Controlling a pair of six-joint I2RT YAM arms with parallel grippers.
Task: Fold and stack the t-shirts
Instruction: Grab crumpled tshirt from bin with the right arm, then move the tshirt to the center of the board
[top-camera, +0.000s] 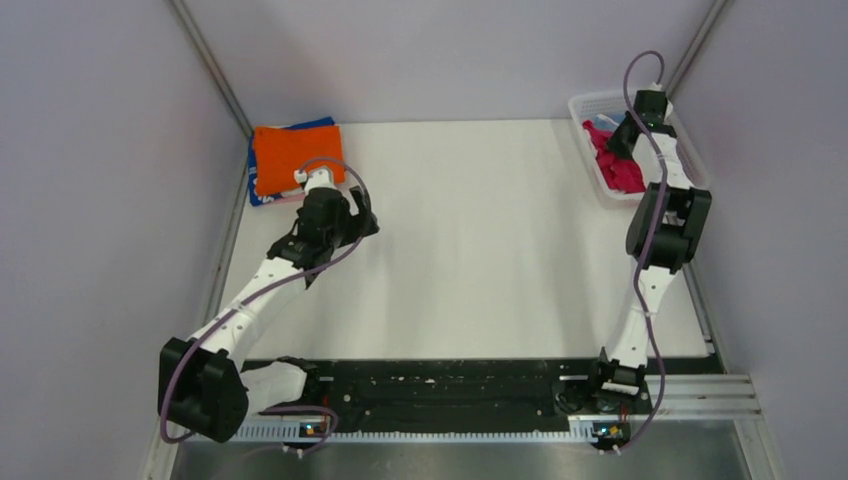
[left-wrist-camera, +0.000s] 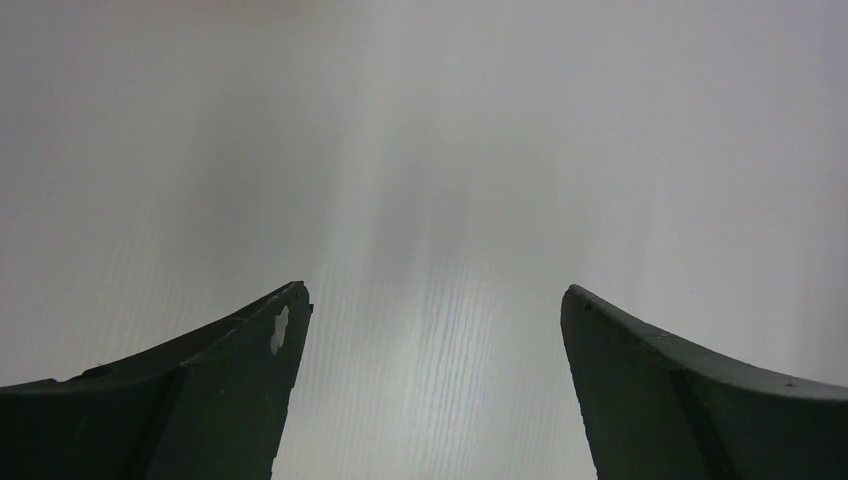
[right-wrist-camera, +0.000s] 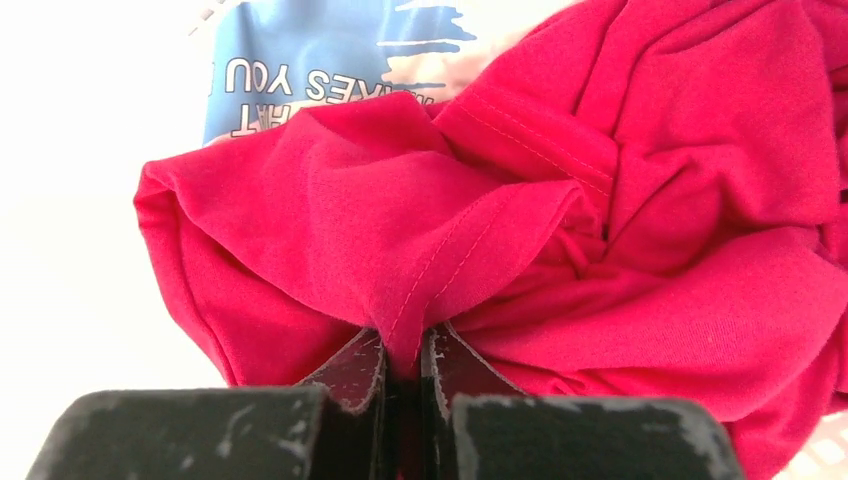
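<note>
The crimson-pink t-shirt lies crumpled in the white mesh basket at the back right. My right gripper is shut on a stitched fold of this t-shirt. A white and light-blue printed t-shirt lies under it. An orange t-shirt lies folded on a blue t-shirt at the back left. My left gripper is open and empty over bare white table, just in front of that stack.
Grey walls with metal posts close in the left, right and back sides. The white table lies between the arms. A black rail with the arm bases runs along the near edge.
</note>
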